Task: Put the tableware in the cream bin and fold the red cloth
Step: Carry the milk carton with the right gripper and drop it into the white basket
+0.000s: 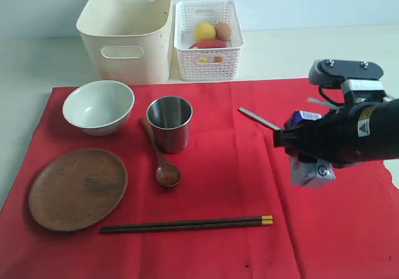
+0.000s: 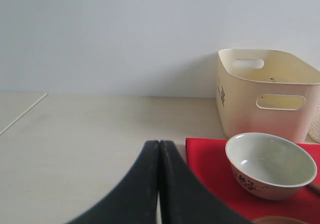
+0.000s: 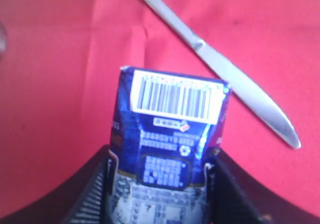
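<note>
In the exterior view the right pincer (image 1: 298, 143) is closed on a blue-white milk carton (image 1: 312, 170), which sits tilted in its grip over the red cloth (image 1: 230, 185). The bright red cloth lies spread flat under everything. Just beside the pincer, on its far side, lies the silver table knife (image 1: 259, 118). The dark gold-tipped chopsticks (image 1: 187, 224) lie near it, on its near side. Well apart from the pincer, toward the other arm's side, are the steel cup (image 1: 169, 123), the brown wooden spoon (image 1: 163, 163) touching the cup's base, the pale bowl (image 1: 98, 106) and the round wooden plate (image 1: 78, 188). The cream bin (image 1: 128, 32), smooth-walled with oval handles, stands beyond the cloth, beside a white lattice basket (image 1: 209, 42).

In the left wrist view the left pincer (image 2: 159, 149) has its jaws pressed together on nothing, above the bare table (image 2: 90, 134). Ahead of it and to one side is a corner of the cloth (image 2: 210, 164) bearing the bowl (image 2: 270, 165), glossy and pale green inside. The bin (image 2: 270, 96) stands behind the bowl.

In the right wrist view the black fingers (image 3: 90, 194) of the right pincer (image 3: 160, 184) flank the carton (image 3: 170, 134), barcode uppermost. Ahead of the pincer the knife (image 3: 220, 68) lies slantwise on the creased cloth (image 3: 50, 83).
</note>
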Controlling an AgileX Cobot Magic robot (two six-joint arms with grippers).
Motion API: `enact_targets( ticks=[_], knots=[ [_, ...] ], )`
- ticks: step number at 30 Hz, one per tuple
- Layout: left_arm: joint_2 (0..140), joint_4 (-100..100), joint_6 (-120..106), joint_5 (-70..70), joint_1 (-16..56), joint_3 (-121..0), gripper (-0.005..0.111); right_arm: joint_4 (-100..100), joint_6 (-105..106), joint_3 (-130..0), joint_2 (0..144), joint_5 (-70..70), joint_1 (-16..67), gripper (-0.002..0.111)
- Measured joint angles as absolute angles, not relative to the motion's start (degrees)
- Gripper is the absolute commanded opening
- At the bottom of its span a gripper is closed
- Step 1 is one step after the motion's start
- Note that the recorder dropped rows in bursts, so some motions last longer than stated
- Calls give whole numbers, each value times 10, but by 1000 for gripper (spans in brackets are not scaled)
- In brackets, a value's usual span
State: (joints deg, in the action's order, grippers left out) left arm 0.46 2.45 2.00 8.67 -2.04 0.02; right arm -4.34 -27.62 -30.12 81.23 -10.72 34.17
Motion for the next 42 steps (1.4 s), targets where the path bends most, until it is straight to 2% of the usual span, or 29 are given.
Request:
enact_targets(
  ticks=[12,21,26,29,36,42],
  knots=[
    [5,25,20,87,-20,0,0,-99,-275,-375,843,85,342,21],
    [5,25,20,87,-20,0,0,-109,-44,-606,1053,98,342,21],
    [5,25,20,87,-20,0,0,-109,-20,-736,1134,111,342,21],
    [5,25,20,87,-20,0,0,-109,-20,-770,1164,137,339,22],
    [5,25,20,87,-20,0,0,3,19,-803,1241,222,332,40],
    [5,25,20,87,-20,0,0,126,111,-804,1282,274,330,49]
  ],
)
